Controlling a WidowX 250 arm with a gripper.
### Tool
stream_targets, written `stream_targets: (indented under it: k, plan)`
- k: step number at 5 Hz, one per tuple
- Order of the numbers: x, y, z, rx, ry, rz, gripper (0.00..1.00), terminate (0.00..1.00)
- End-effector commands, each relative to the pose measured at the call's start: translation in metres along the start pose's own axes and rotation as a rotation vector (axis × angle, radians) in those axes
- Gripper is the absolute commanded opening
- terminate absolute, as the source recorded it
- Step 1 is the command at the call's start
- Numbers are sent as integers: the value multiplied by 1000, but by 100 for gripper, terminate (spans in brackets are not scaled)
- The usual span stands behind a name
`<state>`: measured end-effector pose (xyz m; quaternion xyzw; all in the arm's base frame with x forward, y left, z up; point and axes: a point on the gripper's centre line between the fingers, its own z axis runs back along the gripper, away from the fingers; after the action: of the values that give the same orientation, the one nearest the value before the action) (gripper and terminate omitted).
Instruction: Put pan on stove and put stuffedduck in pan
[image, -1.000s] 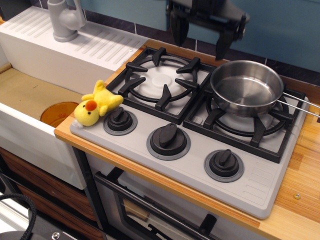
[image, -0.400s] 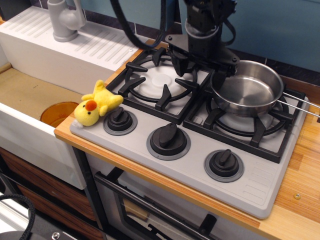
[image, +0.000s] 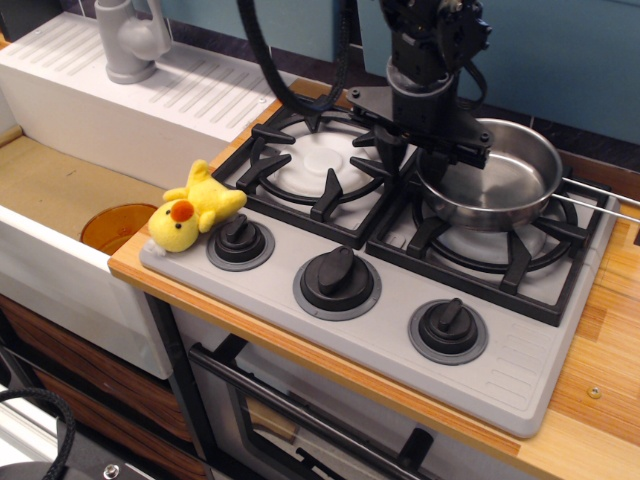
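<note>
The shiny steel pan (image: 500, 185) sits on the right burner grate of the grey stove (image: 400, 345), with its wire handle (image: 600, 196) pointing right. My gripper (image: 415, 160) hangs over the pan's left rim, with one finger outside the rim and the other inside the pan. The jaws still show a gap between them. The yellow stuffedduck (image: 190, 215) lies on the stove's front left corner, beside the left knob (image: 240, 240), well left of the gripper.
The left burner grate (image: 320, 160) is bare. A white sink (image: 50, 190) with an orange disc (image: 115, 225) and a grey faucet (image: 130, 40) lies to the left. A wooden counter (image: 610, 360) borders the stove on the right.
The gripper came almost straight down onto the pan's left rim. Its jaws narrowed. The pan and its handle shifted slightly.
</note>
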<state>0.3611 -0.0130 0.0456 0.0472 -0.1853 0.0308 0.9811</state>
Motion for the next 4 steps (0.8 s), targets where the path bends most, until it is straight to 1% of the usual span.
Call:
stream_targets:
  k: [1, 2, 3, 4]
  plan:
    - [13, 0, 18, 24, -4, 2, 0, 0]
    - [14, -3, 22, 17, 9, 8, 0, 0]
    - [19, -2, 37, 39, 18, 6, 0, 0]
    - [26, 8, 61, 70, 45, -17, 0, 0]
